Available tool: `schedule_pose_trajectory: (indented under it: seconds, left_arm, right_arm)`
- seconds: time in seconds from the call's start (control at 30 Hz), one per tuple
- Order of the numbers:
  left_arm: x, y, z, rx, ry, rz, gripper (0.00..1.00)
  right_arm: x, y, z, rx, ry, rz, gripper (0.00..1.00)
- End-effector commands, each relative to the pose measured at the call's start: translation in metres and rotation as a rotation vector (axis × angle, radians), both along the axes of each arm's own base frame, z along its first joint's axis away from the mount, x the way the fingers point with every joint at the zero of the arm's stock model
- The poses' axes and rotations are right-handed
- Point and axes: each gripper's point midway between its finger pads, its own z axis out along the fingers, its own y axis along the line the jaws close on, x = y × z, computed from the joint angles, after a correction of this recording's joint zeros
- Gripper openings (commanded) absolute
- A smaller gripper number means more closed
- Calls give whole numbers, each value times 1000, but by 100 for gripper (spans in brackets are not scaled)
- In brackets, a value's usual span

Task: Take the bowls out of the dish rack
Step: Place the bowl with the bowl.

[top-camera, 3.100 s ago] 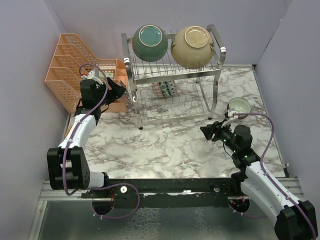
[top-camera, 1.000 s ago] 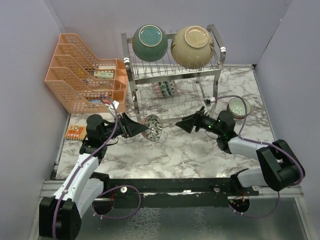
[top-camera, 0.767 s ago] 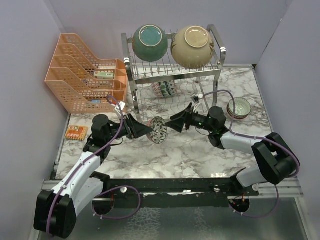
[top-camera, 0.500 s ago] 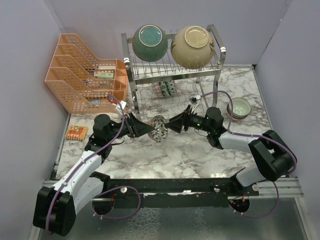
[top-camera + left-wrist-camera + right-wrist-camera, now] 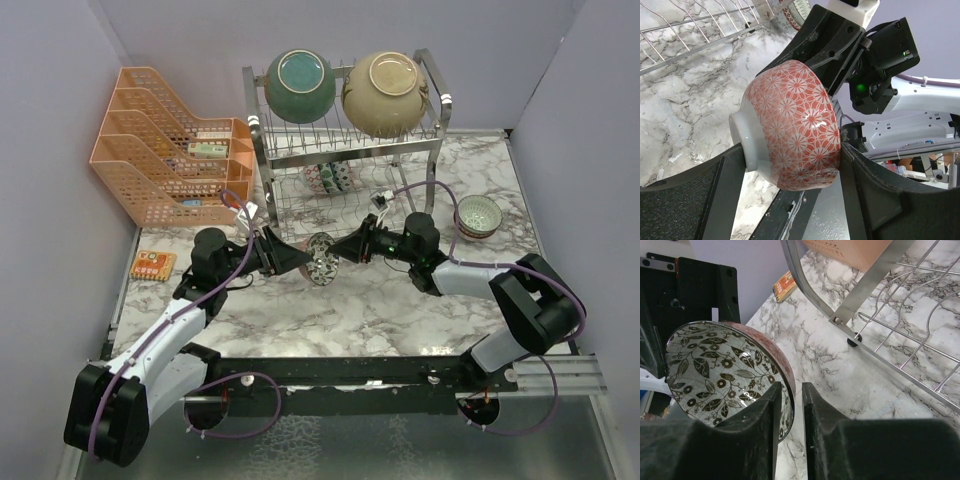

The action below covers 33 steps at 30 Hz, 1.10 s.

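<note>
1. Whereas a second ago the right gripper (image 5: pixel 340 250) stood open and apart from the red bowl (image 5: pixel 322 258), it has now reached the bowl and narrowed onto its rim, one finger inside and one outside.
2. The left gripper (image 5: pixel 300 258) has brought the bowl to the middle, in front of the rack (image 5: pixel 345 152). It clamps the bowl across foot and rim, at the same width as before.
3. Only the left gripper holds the bowl in the air above the table (image 5: pixel 350 300); the right is still closing on its rim. This looks like a handover to the right arm, which judging by position would set it beside the bowl (image 5: pixel 478 215) already on the table at right. The left has not yet let go.
4. Condition of the red bowl: small, glossy, red with white flower pattern outside, plain white foot, pale inside with dark leaf sprigs. No chips seen.
5. Remaining in the rack: teal bowl (image 5: pixel 300 85) and cream bowl (image 5: pixel 385 93) on the upper tier, small bowls (image 5: pixel 330 178) below.
</note>
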Motion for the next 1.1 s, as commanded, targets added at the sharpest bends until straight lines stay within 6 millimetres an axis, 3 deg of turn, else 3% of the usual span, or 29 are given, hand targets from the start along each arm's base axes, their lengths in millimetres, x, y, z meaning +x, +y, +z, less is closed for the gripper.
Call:
schedule_pose_trajectory:
  seconds: [0.0,0.23,0.37,0.47,0.67,0.8,1.07]
  left_arm:
    - [7,-4,27,-37,-100,6,43]
    - [8,-6,24,-33,-94,2,42]
    - [8,-6,24,-32,-92,8,43]
    - [10,-4,21,-17,-85,20,54]
    - [14,1,10,39,-60,62,87]
    - [18,6,6,89,-62,93,99]
    - [26,15,14,175,-90,130,99]
  right_arm:
    - [1,4,4,5,-25,7,19]
    - [-3,4,4,0,-40,32,2]
    - [-3,2,2,-21,-52,28,2]
    - [-2,0,6,-28,-64,13,2]
    - [14,-18,11,-126,-73,-120,2]
    - [23,-39,13,-177,-72,-177,2]
    - [41,-117,6,-252,-20,-351,2]
